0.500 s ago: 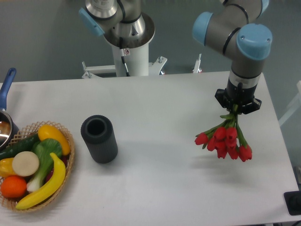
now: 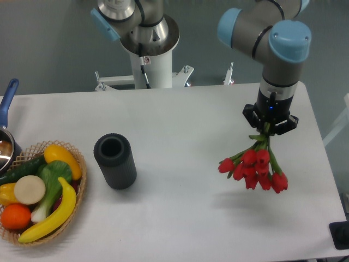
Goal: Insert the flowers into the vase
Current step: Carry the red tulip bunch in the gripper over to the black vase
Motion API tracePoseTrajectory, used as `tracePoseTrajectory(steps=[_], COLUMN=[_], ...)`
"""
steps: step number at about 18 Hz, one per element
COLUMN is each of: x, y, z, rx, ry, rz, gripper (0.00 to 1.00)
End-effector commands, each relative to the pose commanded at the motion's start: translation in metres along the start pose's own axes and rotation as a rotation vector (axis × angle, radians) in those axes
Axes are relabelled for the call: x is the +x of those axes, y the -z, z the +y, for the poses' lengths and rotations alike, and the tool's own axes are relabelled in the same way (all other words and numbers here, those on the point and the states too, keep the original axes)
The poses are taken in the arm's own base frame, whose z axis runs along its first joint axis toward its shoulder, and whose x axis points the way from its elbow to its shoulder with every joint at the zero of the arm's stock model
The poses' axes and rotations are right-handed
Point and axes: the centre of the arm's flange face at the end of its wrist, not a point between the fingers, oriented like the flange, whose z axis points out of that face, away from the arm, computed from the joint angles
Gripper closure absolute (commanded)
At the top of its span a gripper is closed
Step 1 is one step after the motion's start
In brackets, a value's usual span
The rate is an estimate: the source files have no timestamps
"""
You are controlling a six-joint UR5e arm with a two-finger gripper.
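Since the earlier frame your gripper [image 2: 269,126] has carried the bunch of red tulip buds on green stems [image 2: 253,164] slightly left and up. Its fingers are clenched on the stem ends, buds hanging head-down above the surface's right edge. Expect a light, floppy, easily crushed bundle; holding the stems is right. The dark grey matte cylinder vase [image 2: 115,161] stands well apart, left of centre, mouth empty.
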Motion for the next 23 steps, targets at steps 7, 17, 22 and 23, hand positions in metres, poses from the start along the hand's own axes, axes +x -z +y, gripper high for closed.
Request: tracePoseTrajectory(steps=[7,17,22,23], x=[0.030,0.106,0.142,0.147], y=[0.057,0.071,0.078,0.077], z=[-0.072,-0.134,-0.137,-0.134], rx=[0.352,0.771,0.854,0.852], ry=[0.049,-0.016,-0.051,-0.050], rz=[0.070,0.390,0.472,0.475], gripper=[1.00,1.00,1.00,1.00])
